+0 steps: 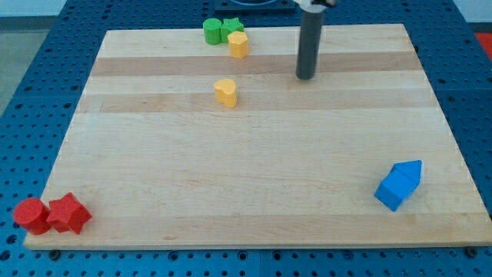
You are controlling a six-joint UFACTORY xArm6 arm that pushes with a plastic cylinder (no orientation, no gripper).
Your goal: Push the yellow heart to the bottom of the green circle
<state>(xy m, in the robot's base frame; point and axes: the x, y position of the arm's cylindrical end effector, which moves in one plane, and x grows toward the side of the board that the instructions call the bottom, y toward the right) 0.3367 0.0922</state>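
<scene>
A small yellow heart (225,91), its lobed top face lighter than its shaded sides, sits alone on the upper half of the table (254,185), left of centre. Toward the view's top, at the table's far edge, stand the green circle (211,31) and, touching it on the view's right, a green star-like block (231,28); a second yellow block (238,44), its shape hard to make out, stands just below and to the right of them. The heart lies below this cluster, apart from it, nearly under the second yellow block.

The arm's end effector is a straight dark rod with nothing to open or close; my tip (306,78) rests on the table to the view's right of the heart, well apart from it and touching no block.

The table is pale wood in long horizontal planks. At its bottom left corner sit 2 red blocks, a red round block (31,215) and a red star-like block (68,214), touching. Near the bottom right, 2 blue blocks (399,185) press together. Around the table runs a blue perforated base (46,69) studded with regular holes.
</scene>
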